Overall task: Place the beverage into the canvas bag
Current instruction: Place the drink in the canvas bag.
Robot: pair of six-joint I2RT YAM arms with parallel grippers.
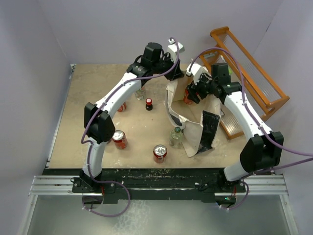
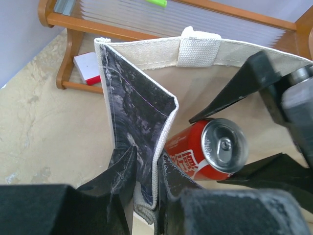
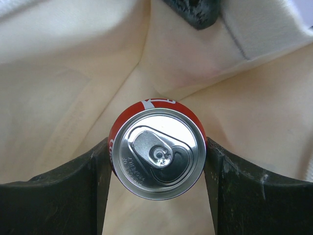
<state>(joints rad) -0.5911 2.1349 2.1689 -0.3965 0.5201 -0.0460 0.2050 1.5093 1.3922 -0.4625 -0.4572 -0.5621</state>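
Note:
The cream canvas bag (image 1: pixel 188 129) stands at the table's right centre with its mouth held up. My left gripper (image 1: pixel 178 73) is shut on the bag's rim; in the left wrist view its jaws (image 2: pixel 149 164) pinch the folded navy-printed side (image 2: pixel 132 112). The beverage, a red can (image 3: pixel 159 154) with a silver top, is held upright by my right gripper (image 3: pixel 157 156), shut on its sides. The can (image 2: pixel 215 149) hangs inside the bag's mouth, with cream canvas (image 3: pixel 73 88) all around it. From above, the can (image 1: pixel 187 99) shows just under the right gripper (image 1: pixel 191 94).
An orange wooden rack (image 1: pixel 249 73) stands behind and right of the bag. Several red cans (image 1: pixel 120 139) (image 1: pixel 160 153), a glass jar (image 1: pixel 176 137) and a small dark bottle (image 1: pixel 148 104) stand on the table left of the bag. A red-and-white box (image 2: pixel 88 68) lies by the rack.

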